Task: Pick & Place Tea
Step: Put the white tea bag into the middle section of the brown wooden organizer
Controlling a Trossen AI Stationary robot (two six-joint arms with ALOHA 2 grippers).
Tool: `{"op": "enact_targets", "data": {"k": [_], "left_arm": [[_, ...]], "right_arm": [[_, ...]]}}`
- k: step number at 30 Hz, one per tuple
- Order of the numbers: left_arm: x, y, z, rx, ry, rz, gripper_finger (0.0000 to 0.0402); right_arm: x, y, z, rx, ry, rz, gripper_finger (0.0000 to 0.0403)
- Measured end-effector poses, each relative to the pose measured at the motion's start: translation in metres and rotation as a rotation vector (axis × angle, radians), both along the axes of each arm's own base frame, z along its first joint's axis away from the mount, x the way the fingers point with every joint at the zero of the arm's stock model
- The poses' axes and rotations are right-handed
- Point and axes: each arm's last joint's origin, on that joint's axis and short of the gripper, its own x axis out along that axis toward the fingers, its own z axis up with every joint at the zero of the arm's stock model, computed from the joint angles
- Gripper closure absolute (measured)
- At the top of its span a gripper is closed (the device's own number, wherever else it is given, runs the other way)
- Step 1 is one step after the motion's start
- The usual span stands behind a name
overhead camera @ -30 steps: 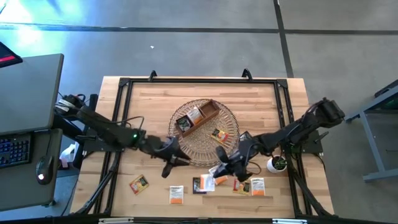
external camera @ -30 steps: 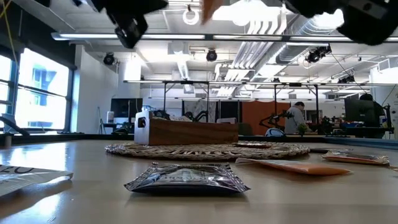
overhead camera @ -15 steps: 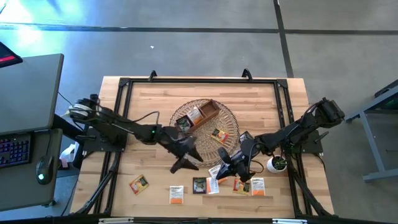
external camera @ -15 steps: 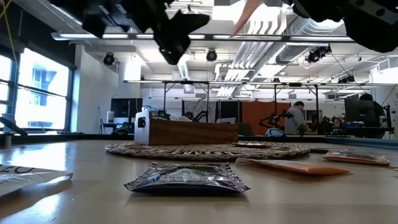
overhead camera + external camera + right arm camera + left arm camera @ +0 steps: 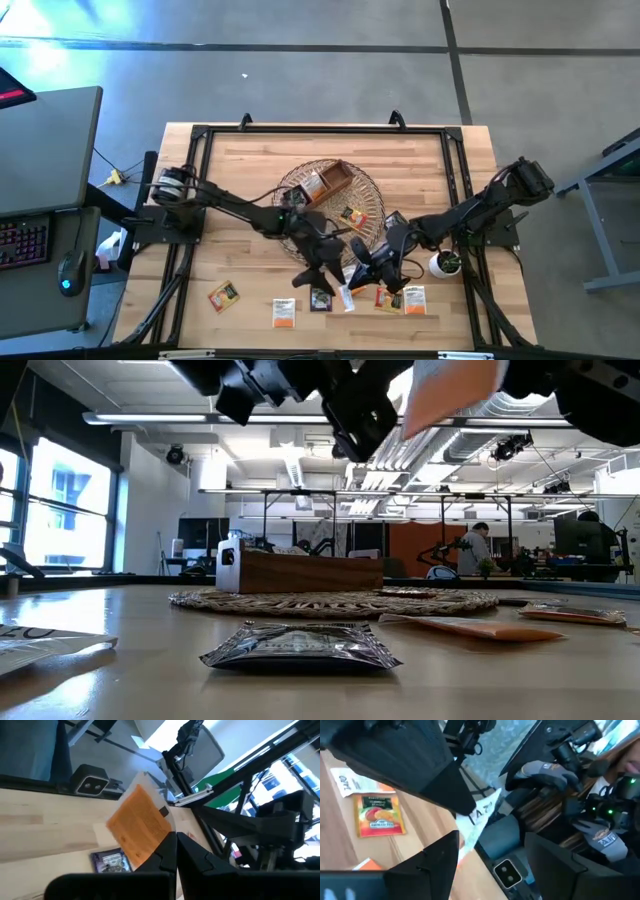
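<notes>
My right gripper (image 5: 360, 270) is shut on an orange-backed tea sachet (image 5: 140, 830) and holds it above the table's near middle. The sachet also shows in the low view (image 5: 450, 400). My left gripper (image 5: 322, 272) is open right beside it. In the left wrist view its fingers (image 5: 462, 825) stand on either side of the sachet's white printed free end (image 5: 480, 815); I cannot tell whether they touch it. Several more sachets lie flat near the front edge, among them a black one (image 5: 320, 298) and an orange one (image 5: 284, 312). My right gripper pinches the sachet by one edge (image 5: 159, 844) between its two fingers. The rest of the sachet sticks out beyond the fingertips. It is lifted clear of the table and tilted.
A brown wooden compartment tray (image 5: 322, 184) stands on a round wicker basket (image 5: 365, 195) at the table's middle, with one sachet (image 5: 352, 216) on the wicker. A small white pot (image 5: 443, 264) stands at the right. More sachets lie at the near left (image 5: 224, 296) and near right (image 5: 413, 300).
My left gripper has swung from the left of the basket toward the table's right and near edge, up to the sachet in my right gripper, staying open. My right gripper has stayed about where it was; its sachet has tipped and come lower in the low view.
</notes>
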Motion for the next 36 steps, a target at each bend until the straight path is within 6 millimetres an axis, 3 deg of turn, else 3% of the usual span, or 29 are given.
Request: {"op": "enact_targets", "data": {"k": [4, 12, 17, 36], "left_arm": [[0.0036, -0.0007, 0.0022, 0.012, 0.016, -0.001, 0.0205], [0.0036, 0.0000, 0.0009, 0.013, 0.036, 0.009, 0.0309], [0.0034, 0.0000, 0.0004, 0.014, 0.042, 0.009, 0.0352], [0.0037, 0.0011, -0.0020, 0.035, 0.064, 0.058, 0.0363]], "right_arm": [[-0.0007, 0.0006, -0.0015, -0.006, 0.015, 0.003, 0.0403], [-0.0007, 0.0006, -0.0018, -0.014, 0.012, 0.003, 0.0403], [-0.0005, 0.0005, -0.0011, -0.038, -0.016, 0.007, 0.0403], [0.0000, 0.0004, 0.0001, -0.064, -0.053, 0.011, 0.0403]]}}
